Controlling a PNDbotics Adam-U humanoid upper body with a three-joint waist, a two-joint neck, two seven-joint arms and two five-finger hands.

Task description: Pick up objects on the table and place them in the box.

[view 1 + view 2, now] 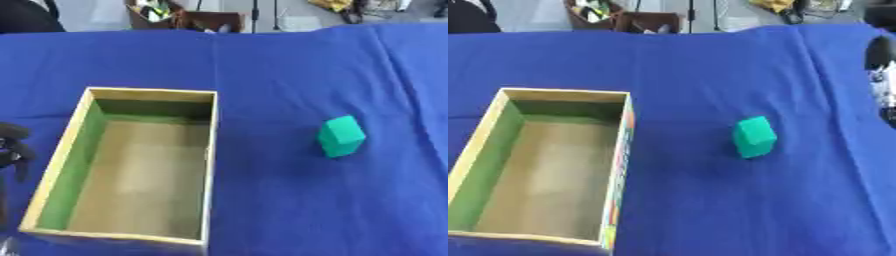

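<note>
A small green block point(340, 136) stands on the blue tablecloth, right of centre and apart from everything else. To its left is an open rectangular box point(211, 150) with a pale wooden rim, a green inner wall and a bare brown floor with nothing inside. Only part of my left hand point(15, 147) shows, dark, at the left edge just outside the box's left wall. A sliver of my right hand point(881, 75) shows at the right edge in the right eye view, well away from the block. Neither hand touches anything.
The blue cloth point(289, 65) covers the whole table, with folds near the right side. Beyond the far edge lies clutter on the floor: a brown box point(184, 17) and stand legs.
</note>
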